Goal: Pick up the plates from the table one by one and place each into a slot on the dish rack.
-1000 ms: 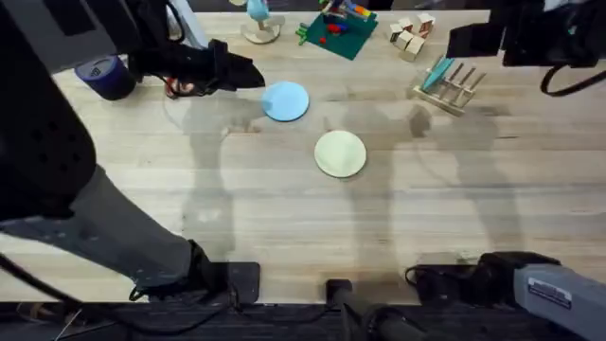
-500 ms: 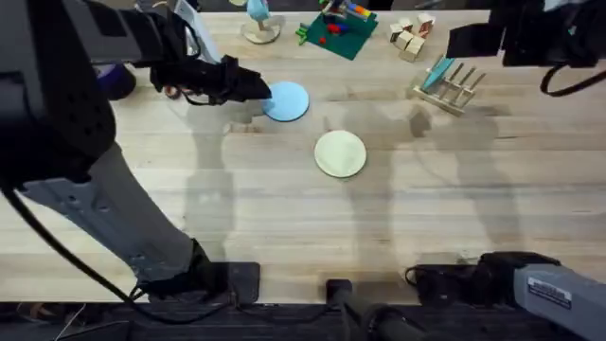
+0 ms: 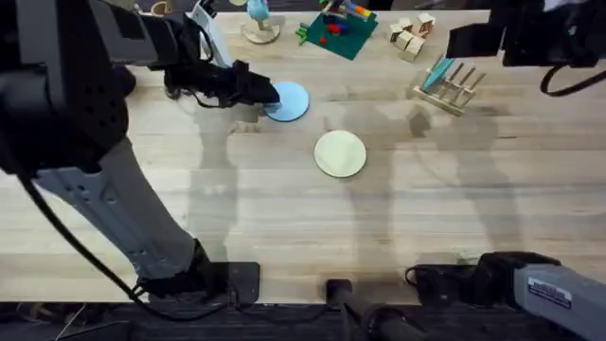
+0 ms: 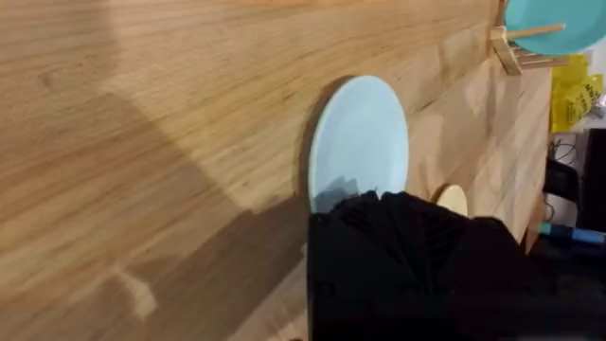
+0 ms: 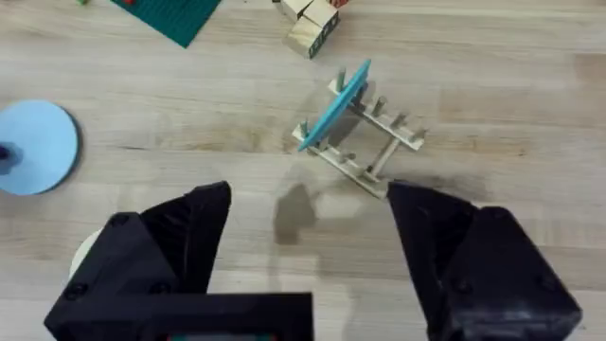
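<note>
The light blue plate point(image 3: 291, 100) point(image 4: 361, 142) point(image 5: 36, 147) lies flat on the table point(image 3: 284, 218) at the back. My left gripper point(image 3: 268, 94) point(image 4: 407, 248) is low at that plate's left edge, its black tip over the rim. The cream-yellow plate point(image 3: 340, 153) point(image 4: 453, 199) lies nearer the middle, untouched. The dish rack point(image 3: 453, 90) point(image 5: 371, 142) stands at the back right with a teal plate point(image 3: 437, 73) point(image 5: 331, 106) upright in one slot. My right gripper point(image 5: 311, 199) hangs open above the table in front of the rack, holding nothing.
A pile of wooden blocks point(image 3: 410, 36) point(image 5: 312, 24) and a green baseplate with bricks point(image 3: 336, 33) sit along the back edge. A small round stand point(image 3: 258, 26) is behind the blue plate. The table's near half is bare wood.
My left arm has swung right and lowered, bringing its gripper from beside the blue plate to its left rim. The plates and the right arm have not moved.
</note>
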You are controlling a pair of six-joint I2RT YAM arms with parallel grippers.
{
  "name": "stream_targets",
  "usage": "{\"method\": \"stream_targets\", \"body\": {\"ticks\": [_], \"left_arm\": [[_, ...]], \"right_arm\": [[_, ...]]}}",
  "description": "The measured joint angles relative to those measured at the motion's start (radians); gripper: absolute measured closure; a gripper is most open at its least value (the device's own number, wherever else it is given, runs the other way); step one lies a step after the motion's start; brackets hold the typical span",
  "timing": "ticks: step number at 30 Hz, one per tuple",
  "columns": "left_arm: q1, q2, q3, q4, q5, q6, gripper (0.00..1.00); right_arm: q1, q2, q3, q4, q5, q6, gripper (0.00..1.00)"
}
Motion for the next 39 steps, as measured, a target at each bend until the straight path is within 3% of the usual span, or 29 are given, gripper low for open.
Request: {"method": "stream_targets", "body": {"ticks": [9,27,32,39], "left_arm": [[0.008,0.064,0.016,0.005,0.069,-0.002,0.957],[0.008,0.064,0.016,0.023,0.07,-0.003,0.959],[0.008,0.064,0.016,0.023,0.07,-0.003,0.959],[0.008,0.064,0.016,0.032,0.069,-0.003,0.96]], "right_arm": [[0.0,0.0,0.0,0.0,0.0,0.0,0.006],[0.0,0.0,0.0,-0.001,0.0,0.0,0.005],[0.0,0.0,0.0,0.0,-0.004,0.071,0.005],[0.0,0.001,0.0,0.0,-0.119,0.129,0.005]]}}
